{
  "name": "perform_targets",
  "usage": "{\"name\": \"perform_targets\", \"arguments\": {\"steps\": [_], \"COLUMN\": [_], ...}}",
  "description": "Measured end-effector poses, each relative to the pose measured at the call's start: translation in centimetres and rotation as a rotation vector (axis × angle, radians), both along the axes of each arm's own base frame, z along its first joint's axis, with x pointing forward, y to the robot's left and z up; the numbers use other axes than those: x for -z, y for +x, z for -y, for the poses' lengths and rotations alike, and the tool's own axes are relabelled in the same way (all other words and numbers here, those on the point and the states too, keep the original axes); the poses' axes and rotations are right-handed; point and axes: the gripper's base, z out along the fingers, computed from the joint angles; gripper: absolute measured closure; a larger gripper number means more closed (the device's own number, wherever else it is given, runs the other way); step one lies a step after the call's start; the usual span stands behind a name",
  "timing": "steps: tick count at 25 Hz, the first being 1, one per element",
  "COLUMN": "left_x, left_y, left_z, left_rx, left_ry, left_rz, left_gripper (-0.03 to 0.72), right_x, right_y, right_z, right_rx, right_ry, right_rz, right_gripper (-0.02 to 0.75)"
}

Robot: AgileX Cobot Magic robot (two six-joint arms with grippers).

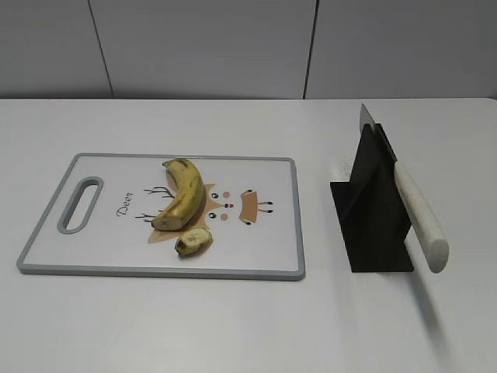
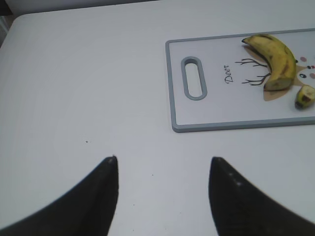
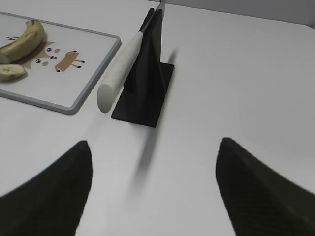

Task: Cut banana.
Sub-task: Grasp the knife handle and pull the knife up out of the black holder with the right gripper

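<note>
The long curved banana (image 1: 183, 194), yellow with brown bruises, lies on a white cutting board (image 1: 256, 249) with a grey rim. It also shows in the left wrist view (image 2: 275, 59) and the right wrist view (image 3: 22, 42). A short cut stub (image 1: 193, 242) lies just in front of it. A knife with a white handle (image 1: 421, 217) rests in a black stand (image 1: 371, 210) to the right of the board. My left gripper (image 2: 162, 160) is open over bare table, left of the board. My right gripper (image 3: 155, 142) is open, short of the knife stand (image 3: 145, 83). Neither arm shows in the exterior view.
The board has a slot handle (image 1: 80, 204) at its left end and a deer drawing. The white table (image 1: 233, 326) stretches to a grey wall behind. The knife handle (image 3: 118, 73) juts out toward the right gripper.
</note>
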Motion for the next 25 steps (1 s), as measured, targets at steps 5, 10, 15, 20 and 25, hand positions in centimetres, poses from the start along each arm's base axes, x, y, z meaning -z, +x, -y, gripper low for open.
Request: {"name": "perform_targets", "arguments": {"steps": [5, 10, 15, 20, 25], "left_x": [0.0, 0.0, 0.0, 0.0, 0.0], "left_y": [0.0, 0.0, 0.0, 0.0, 0.0], "left_z": [0.0, 0.0, 0.0, 0.0, 0.0], "left_rx": [0.0, 0.0, 0.0, 0.0, 0.0], "left_ry": [0.0, 0.0, 0.0, 0.0, 0.0], "left_rz": [0.0, 0.0, 0.0, 0.0, 0.0], "left_gripper": [0.122, 0.122, 0.122, 0.122, 0.122], "right_x": [0.0, 0.0, 0.0, 0.0, 0.0], "right_y": [0.0, 0.0, 0.0, 0.0, 0.0], "right_z": [0.0, -0.01, -0.01, -0.01, -0.01], "right_rx": [0.0, -0.001, -0.001, -0.001, -0.001], "right_ry": [0.0, 0.0, 0.0, 0.002, 0.002], "right_rz": [0.0, 0.0, 0.0, 0.0, 0.0], "right_gripper": [0.148, 0.148, 0.148, 0.148, 0.148]}}
